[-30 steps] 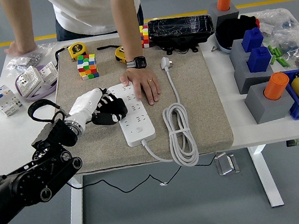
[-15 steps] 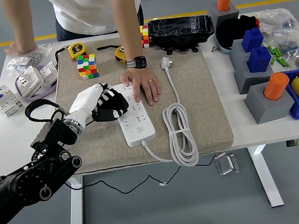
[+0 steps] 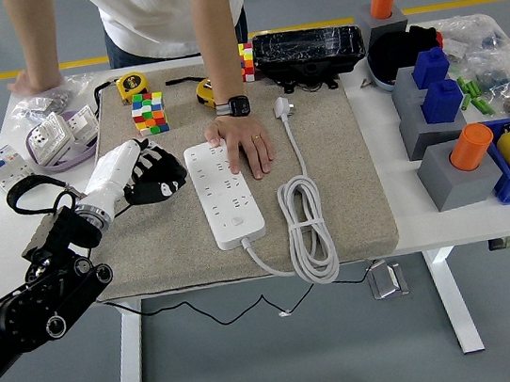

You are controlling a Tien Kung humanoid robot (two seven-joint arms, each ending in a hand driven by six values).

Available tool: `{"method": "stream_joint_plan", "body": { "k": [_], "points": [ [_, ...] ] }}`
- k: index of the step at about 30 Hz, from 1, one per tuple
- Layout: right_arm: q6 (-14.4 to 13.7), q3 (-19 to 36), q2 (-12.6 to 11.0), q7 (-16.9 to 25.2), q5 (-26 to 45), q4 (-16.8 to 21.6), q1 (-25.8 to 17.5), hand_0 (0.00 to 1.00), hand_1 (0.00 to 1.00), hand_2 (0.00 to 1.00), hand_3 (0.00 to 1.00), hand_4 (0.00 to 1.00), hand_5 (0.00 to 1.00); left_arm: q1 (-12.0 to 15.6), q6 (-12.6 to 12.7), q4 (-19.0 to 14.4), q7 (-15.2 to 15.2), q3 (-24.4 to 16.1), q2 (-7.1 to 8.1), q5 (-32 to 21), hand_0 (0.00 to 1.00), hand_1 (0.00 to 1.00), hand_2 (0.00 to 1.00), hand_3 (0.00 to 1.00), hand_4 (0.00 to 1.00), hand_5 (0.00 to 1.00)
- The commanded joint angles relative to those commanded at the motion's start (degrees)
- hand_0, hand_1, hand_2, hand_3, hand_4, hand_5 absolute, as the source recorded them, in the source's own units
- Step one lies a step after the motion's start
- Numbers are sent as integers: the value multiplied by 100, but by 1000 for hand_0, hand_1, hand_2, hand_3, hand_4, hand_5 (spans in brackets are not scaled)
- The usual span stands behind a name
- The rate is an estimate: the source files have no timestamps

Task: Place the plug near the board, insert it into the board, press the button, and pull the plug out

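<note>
The fingers (image 3: 160, 178) of the left hand (image 3: 143, 173) are curled and hold the black cable's plug, just left of the white board (image 3: 225, 193). Farther back, a person's hand (image 3: 245, 148) presses the board's top; the white plug (image 3: 282, 107) lies beyond its coiled cable (image 3: 308, 226).

Left hand (image 3: 143, 173) raised from lower left, fingers curled, holding the black cable's plug

The person's hand (image 3: 245, 149) covers the white rectangular power strip's (image 3: 225, 193) far corner; the frame's top edge crops the person's upper body.
</note>
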Motion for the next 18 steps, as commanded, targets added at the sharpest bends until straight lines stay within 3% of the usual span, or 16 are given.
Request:
{"method": "stream_joint_plan", "body": {
  "k": [2,3,8,9,14,15,18],
  "points": [
    [0,-1,5,0,1,0,-2,606,625,623,549,943,481,11,-29,60,36,17,11,-33,301,422,447,517,693,113],
    [1,-5,7,0,1,1,-1,607,625,623,550,943,480,17,-35,89,53,40,9,-16,401,491,527,551,843,156],
    [0,-11,6,2,-7,20,13,607,625,623,550,943,480,42,-43,197,62,119,-7,-38,401,491,527,551,843,156],
    [0,-8,3,2,-11,27,14,606,625,622,549,942,480,45,-42,208,67,125,-9,-23,561,601,572,591,939,184],
    [0,7,9,2,-16,33,8,606,625,622,549,942,480,67,-38,230,69,138,-7,-7,561,601,572,591,939,184],
    [0,7,10,1,-15,30,7,606,625,621,549,942,479,69,-34,228,62,139,-4,-27,735,719,735,756,982,241],
    [0,6,8,1,-19,29,2,606,625,621,549,942,479,75,-29,238,64,147,2,-28,735,719,735,756,982,241]
  ]
}}
